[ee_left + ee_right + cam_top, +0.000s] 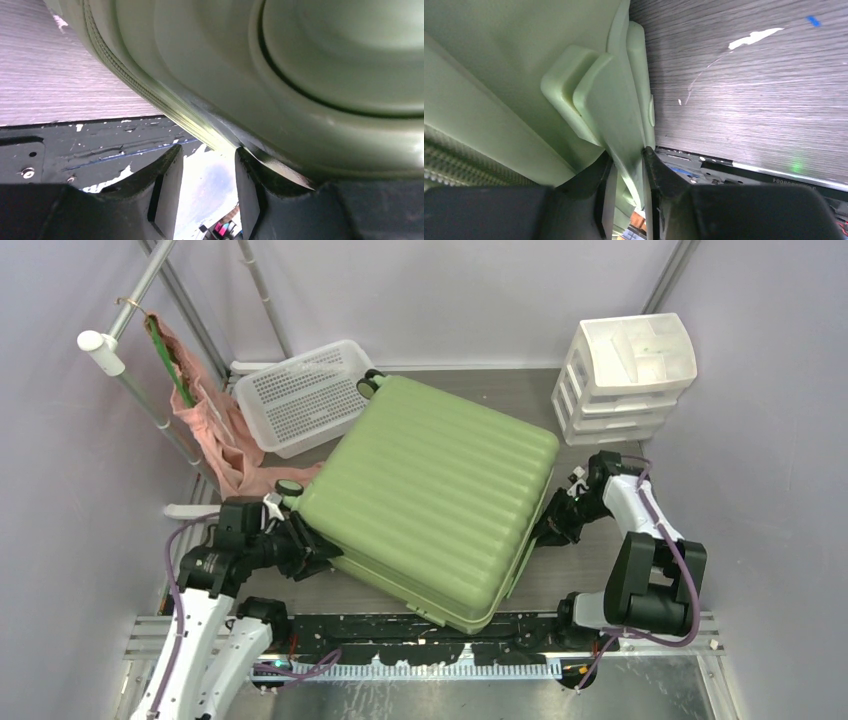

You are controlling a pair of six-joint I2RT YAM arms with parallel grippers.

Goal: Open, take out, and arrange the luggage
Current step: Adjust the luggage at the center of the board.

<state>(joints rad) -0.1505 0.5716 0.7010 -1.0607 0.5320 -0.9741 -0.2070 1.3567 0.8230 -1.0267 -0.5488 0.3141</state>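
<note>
The luggage (430, 495), a light-green ribbed hard-shell suitcase, lies closed and skewed in the middle of the table, with wheels at its far-left side. My left gripper (318, 548) is at its near-left edge, below one wheel. In the left wrist view that gripper (207, 150) stands open with nothing between its fingers, and the suitcase's curved shell (300, 65) rests over the right finger. My right gripper (545, 530) is at the suitcase's right edge. In the right wrist view this gripper (626, 155) is shut on a thin green flange of the luggage (499, 60).
A white mesh basket (305, 395) leans at the back left, touching the suitcase's far corner. A white drawer unit (625, 375) stands at the back right. Pink cloth (215, 430) hangs from a rack pole (130, 380) on the left. A black rail (420, 625) runs along the near edge.
</note>
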